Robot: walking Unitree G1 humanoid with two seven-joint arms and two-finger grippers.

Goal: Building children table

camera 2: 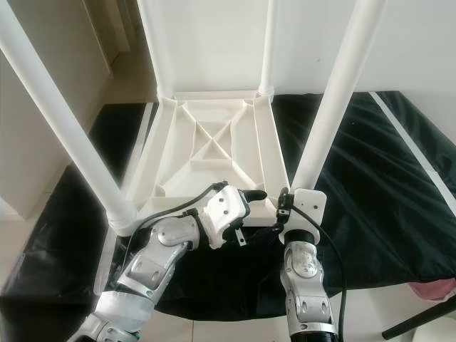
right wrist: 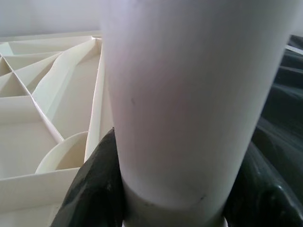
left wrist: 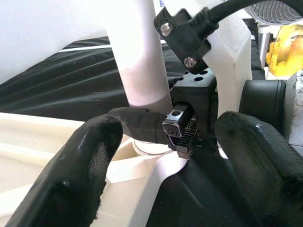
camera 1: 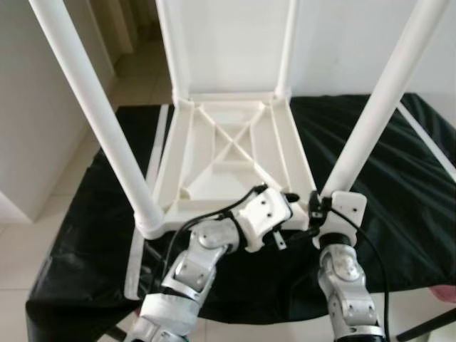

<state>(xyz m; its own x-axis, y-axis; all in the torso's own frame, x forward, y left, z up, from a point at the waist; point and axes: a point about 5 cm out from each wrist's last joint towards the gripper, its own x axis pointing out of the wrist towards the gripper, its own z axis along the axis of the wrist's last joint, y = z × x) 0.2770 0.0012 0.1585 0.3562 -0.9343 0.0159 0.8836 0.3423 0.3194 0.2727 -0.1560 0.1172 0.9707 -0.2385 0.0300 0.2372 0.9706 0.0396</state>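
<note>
A white children's table lies upside down on a black cloth, its ribbed underside facing up. Its legs stand upward: a near left leg, a near right leg and two far legs. My right gripper is shut around the base of the near right leg, a black finger on each side of it. My left gripper is open just left of that leg at the table's near edge. Its fingers are wide apart with nothing between them, pointing at the right gripper and the leg.
The black cloth covers a low surface, with pale tiled floor around it. A white wall runs along the left. A pink object and a dark bar lie at the near right. A yellow object sits beyond the cloth.
</note>
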